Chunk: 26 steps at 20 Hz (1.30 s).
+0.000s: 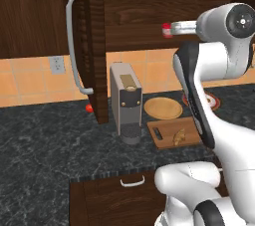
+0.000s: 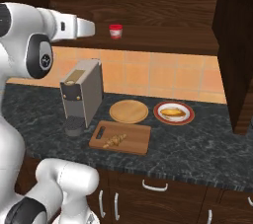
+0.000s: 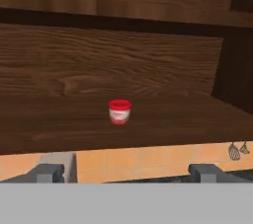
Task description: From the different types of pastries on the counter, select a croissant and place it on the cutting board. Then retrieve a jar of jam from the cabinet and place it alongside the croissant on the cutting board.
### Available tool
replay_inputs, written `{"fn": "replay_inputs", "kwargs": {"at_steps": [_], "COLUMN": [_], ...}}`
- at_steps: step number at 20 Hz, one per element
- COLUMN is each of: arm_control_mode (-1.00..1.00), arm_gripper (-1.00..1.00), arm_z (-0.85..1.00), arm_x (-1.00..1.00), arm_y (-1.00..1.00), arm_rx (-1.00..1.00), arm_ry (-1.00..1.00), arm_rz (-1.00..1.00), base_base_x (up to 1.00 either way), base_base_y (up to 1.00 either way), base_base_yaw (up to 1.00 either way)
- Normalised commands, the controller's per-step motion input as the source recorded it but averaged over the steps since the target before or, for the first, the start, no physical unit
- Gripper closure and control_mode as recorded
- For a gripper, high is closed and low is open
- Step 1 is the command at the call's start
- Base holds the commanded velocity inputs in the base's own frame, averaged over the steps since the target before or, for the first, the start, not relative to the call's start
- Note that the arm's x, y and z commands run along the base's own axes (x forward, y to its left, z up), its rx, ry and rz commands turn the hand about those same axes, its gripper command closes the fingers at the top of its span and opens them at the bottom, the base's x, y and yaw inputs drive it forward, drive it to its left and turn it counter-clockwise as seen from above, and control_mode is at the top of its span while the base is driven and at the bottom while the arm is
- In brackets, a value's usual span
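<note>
Jam jar [image 3: 119, 111] stood alone on the open cabinet's [image 1: 94, 46] dark wooden shelf, well ahead of the claw [image 3: 126, 172].

Below it ran the grey-black marbled counter [image 2: 197, 154] against orange wall tiles, carrying a grey coffee machine [image 2: 81, 94], a round tan plate [image 2: 128, 111], a red-rimmed plate with the yellow bun [image 2: 173, 113], and the light wooden cutting board [image 2: 133, 141] with the ridged golden croissant [image 2: 114, 141] lying on it. The claw's fingertips [image 3: 49, 172] sat wide apart and, as far as the hand view showed, held and touched nothing.
</note>
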Motion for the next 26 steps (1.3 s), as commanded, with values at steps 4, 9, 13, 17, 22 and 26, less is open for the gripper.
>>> {"fn": "replay_inputs", "kwargs": {"at_steps": [4,9,13,17,22,26], "arm_control_mode": [-1.00,-1.00,-1.00,-1.00,-1.00,-1.00], "arm_gripper": [-1.00,-1.00,-1.00,-1.00,-1.00,-1.00], "arm_z": [-0.02,0.00,0.00,0.00,-0.01,-0.22], "arm_x": [0.75,0.17,0.32,0.55,0.35,0.25], "arm_y": [-0.28,0.00,-0.03,-0.05,-0.01,-0.16], "arm_rx": [0.25,0.03,-0.05,0.00,-0.02,-0.20], "arm_ry": [0.09,0.06,0.20,0.07,0.03,0.17], "arm_rz": [0.04,0.01,0.13,0.18,0.03,-0.04], "base_base_x": [0.00,0.00,0.00,0.00,0.00,0.00], "base_base_y": [0.00,0.00,0.00,0.00,0.00,0.00], "base_base_yaw": [0.00,0.00,0.00,0.00,0.00,0.00]}}
